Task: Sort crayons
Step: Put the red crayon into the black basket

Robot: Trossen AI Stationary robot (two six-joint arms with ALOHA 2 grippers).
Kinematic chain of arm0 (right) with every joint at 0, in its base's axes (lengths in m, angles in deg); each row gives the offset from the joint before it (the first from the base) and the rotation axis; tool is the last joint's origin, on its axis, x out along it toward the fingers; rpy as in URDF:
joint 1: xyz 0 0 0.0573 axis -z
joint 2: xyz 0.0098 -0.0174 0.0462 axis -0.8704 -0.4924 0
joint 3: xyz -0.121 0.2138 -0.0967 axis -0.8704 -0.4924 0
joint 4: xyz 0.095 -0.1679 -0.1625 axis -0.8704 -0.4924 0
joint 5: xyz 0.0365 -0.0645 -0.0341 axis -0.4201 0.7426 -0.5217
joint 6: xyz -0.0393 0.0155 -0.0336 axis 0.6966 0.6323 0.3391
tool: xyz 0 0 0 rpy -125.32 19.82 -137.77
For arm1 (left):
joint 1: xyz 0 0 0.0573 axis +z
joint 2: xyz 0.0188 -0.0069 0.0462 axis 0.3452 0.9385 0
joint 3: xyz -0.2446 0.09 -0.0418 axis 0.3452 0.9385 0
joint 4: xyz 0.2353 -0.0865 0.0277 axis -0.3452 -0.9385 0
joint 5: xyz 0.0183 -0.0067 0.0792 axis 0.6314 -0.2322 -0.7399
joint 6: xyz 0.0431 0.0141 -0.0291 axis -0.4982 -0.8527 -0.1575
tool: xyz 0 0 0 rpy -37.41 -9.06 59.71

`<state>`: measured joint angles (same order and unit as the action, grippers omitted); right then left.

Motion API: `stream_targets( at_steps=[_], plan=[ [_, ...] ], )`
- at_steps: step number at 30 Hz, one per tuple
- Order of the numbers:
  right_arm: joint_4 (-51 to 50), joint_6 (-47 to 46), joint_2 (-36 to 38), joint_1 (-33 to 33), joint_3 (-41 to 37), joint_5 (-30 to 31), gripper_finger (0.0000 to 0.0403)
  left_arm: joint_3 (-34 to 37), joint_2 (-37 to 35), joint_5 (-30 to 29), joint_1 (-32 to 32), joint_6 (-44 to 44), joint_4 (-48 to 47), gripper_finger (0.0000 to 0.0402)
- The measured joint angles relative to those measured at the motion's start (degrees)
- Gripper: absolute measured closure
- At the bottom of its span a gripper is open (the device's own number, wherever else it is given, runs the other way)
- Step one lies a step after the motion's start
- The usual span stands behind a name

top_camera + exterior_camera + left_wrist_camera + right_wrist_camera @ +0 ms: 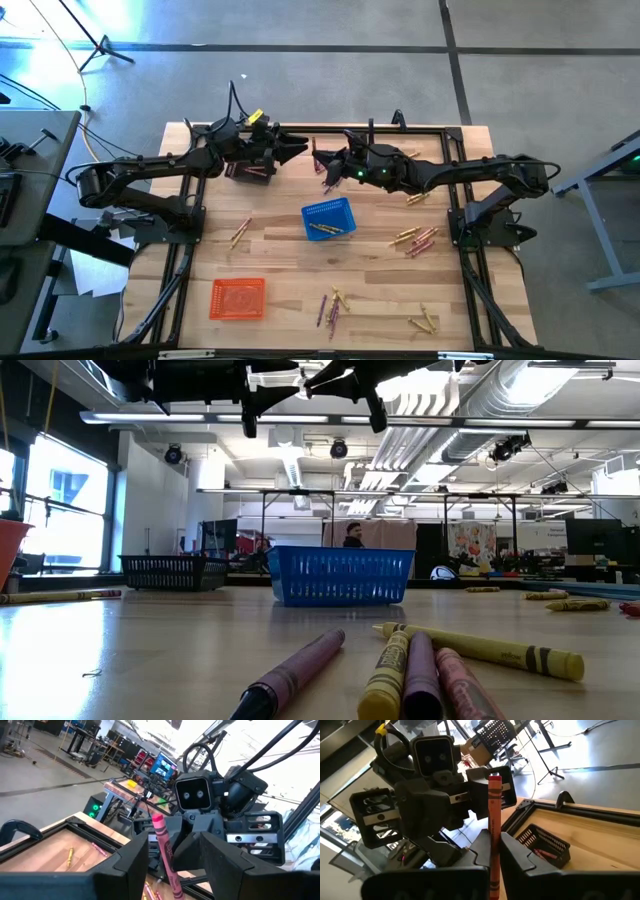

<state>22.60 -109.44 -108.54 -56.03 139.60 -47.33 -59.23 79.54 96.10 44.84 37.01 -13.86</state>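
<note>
The right gripper (492,852) is pinching a red crayon (493,815) upright between its jaws at upper centre of the high view. The left gripper (170,857) is facing it, jaws spread, with the crayon standing just ahead of them, untouched.

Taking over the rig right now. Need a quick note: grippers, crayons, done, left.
Left gripper: open, raised over the far edge, fingers just short of the red crayon.
Right gripper: shut on that crayon, facing the left one.
Done: some yellow crayons in the blue basket, some red in the black basket.
Left: loose crayons scattered on the table; orange basket waits near the front.
</note>
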Motion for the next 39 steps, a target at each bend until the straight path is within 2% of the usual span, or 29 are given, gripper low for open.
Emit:
stream_targets(
  at_steps=[24,39],
  plan=[
    [0.6,0.5,-0.3,0.1,0.0,-0.3,0.0396,0.0,1.1,-3.4,-1.6,3.0,0.4,0.0236],
    [1.2,0.8,-2.7,1.1,1.1,-3.4,0.0396,0.0,2.0,-4.9,-2.4,4.5,0.6,0.0236]
  ],
)
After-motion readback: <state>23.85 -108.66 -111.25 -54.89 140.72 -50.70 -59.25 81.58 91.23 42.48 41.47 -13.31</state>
